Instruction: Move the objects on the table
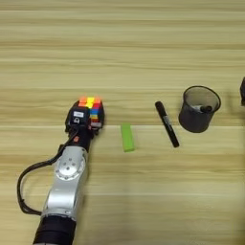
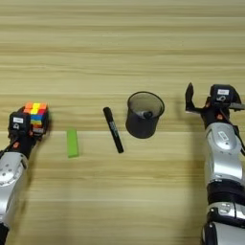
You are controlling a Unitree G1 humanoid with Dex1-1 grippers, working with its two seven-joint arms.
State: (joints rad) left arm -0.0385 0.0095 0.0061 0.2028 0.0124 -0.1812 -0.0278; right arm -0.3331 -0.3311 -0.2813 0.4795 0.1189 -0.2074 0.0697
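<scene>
From the left eye view I see my left end effector (image 1: 88, 115) at the multicoloured puzzle cube (image 1: 91, 108), its black fingers set against the cube's sides and pinching it on the light-tan wooden surface (image 1: 119, 57). Taking the black mesh pen cup (image 1: 199, 108) as my landmark: the black marker pen (image 1: 166, 124) lies just left of the cup, angled (its far end leaning away from the cup), apart from it. The flat lime-green rectangular block (image 1: 127, 137) lies further left of the cup, beyond the pen, and the cube sits further left again. Something small and dark rests inside the cup near its rim; I cannot tell what it is.

From the right eye view the same row shows, with the cup upright. My right end effector (image 2: 208, 97) is right of the cup, well apart from it, holding nothing; one black finger (image 2: 189, 99) stands up on the cup's side and the other reaches out to the far side, so the fingers are spread wide.
</scene>
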